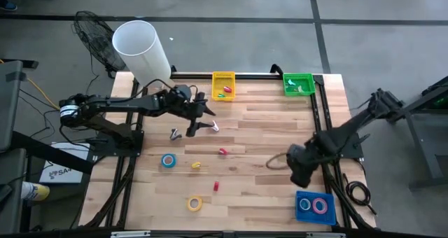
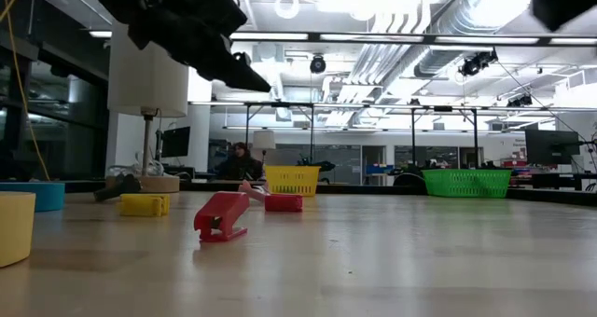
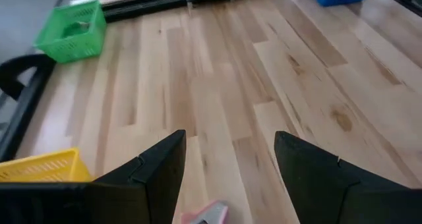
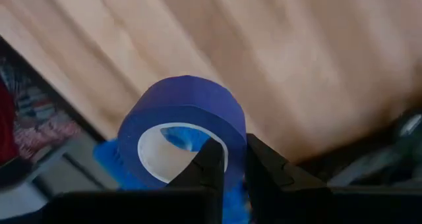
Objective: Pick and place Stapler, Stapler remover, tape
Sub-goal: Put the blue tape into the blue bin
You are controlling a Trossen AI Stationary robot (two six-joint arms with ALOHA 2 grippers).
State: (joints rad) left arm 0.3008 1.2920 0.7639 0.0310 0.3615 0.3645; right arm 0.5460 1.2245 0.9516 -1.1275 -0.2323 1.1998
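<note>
My right gripper [image 4: 229, 159] is shut on a purple-blue tape roll [image 4: 181, 109], above the table's near right beside the blue tray [image 1: 315, 206], which holds a blue and a pink roll. My left gripper [image 1: 201, 121] hangs open over the table's far middle, with a small pink piece [image 3: 206, 214] lying between and below its fingers, untouched. A dark clawed stapler remover [image 1: 175, 133], a blue roll [image 1: 168, 161], a yellow roll [image 1: 194, 204], a yellow stapler [image 2: 145, 204] and a red stapler [image 2: 221, 216] rest on the wood. My right gripper pinches the roll's wall [image 4: 232, 140] with one finger [image 4: 210, 163] inside the pale core and the other outside. The fingers slant steeply down from above. The roll hangs lifted clear, its opening toward the camera, with the blue tray [image 4: 109, 159] below it.
A yellow basket [image 1: 223, 85] and a green basket [image 1: 298, 84] stand at the far edge, each with small pieces inside. Another red piece [image 1: 223, 152] lies mid-table. A white cylinder [image 1: 142, 50] stands at the far left corner. Black rails run along the table's sides.
</note>
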